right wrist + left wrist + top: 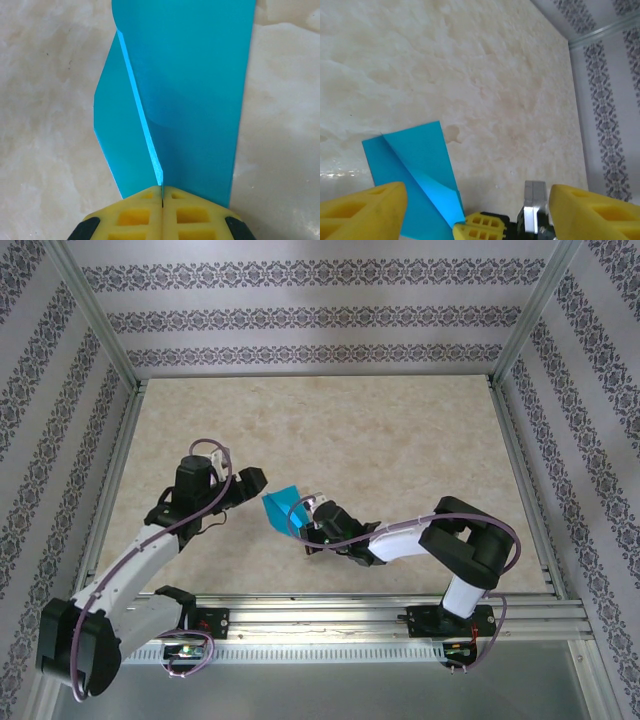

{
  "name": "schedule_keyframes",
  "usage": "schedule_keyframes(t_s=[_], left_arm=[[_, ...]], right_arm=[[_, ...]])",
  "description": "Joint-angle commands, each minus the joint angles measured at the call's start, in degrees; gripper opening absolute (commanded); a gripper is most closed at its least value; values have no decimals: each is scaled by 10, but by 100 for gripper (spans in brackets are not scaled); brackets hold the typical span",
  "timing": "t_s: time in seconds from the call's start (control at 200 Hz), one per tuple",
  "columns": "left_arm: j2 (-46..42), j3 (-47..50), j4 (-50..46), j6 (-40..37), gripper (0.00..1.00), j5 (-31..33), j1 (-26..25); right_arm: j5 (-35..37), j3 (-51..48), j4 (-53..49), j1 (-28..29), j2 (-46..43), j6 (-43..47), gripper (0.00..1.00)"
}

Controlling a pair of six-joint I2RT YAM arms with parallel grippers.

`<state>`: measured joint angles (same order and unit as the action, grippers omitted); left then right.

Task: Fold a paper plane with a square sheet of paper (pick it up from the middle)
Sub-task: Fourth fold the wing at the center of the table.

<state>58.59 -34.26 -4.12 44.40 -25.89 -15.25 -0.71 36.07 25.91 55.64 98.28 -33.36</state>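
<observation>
Right wrist view shows you the right claw (162,196) clamped shut on the folded teal paper sheet (190,90) over the desk (40,125). Your left claw (256,480) stands open, empty, beside it.

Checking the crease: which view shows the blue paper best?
Right wrist: the paper is close, its crease sharp, pinched in the shut right gripper. Left wrist shows it smaller, partly cut off; the top view, a small blue patch.

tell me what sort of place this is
Probably a lab robot test cell, not a home: an aluminium frame with patterned wall panels boxes in a marble-look tabletop, and the left arm and right arm are bolted to a rail at its near edge.
</observation>
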Motion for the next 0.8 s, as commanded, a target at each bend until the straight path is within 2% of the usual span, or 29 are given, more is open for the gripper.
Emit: schedule_keyframes(t_s=[0.0,0.175,0.35,0.375,0.405,0.48,0.555,0.634,0.794], left_arm=[[26,11,51,20,66,-54,5],[71,18,93,42,43,-80,4],[130,4,102,38,36,-119,2],[137,3,105,40,38,-122,2],[145,3,107,42,45,-122,2],[161,-1,114,50,44,-120,3],[172,-20,80,62,63,-92,2],[192,-41,54,72,72,-82,0],[246,-79,16,100,74,-80,-2]], right_arm=[[-25,12,-1,-12,-1,-37,0],[-61,5,28,-32,2,-72,0],[-104,12,45,-49,11,-101,0],[-109,11,50,-52,12,-106,0],[-116,10,55,-55,13,-109,0],[-114,9,50,-57,3,-99,0],[-98,4,41,-57,-8,-81,0],[-89,-4,51,-57,-9,-59,0],[-78,-7,51,-52,-14,-12,0]])
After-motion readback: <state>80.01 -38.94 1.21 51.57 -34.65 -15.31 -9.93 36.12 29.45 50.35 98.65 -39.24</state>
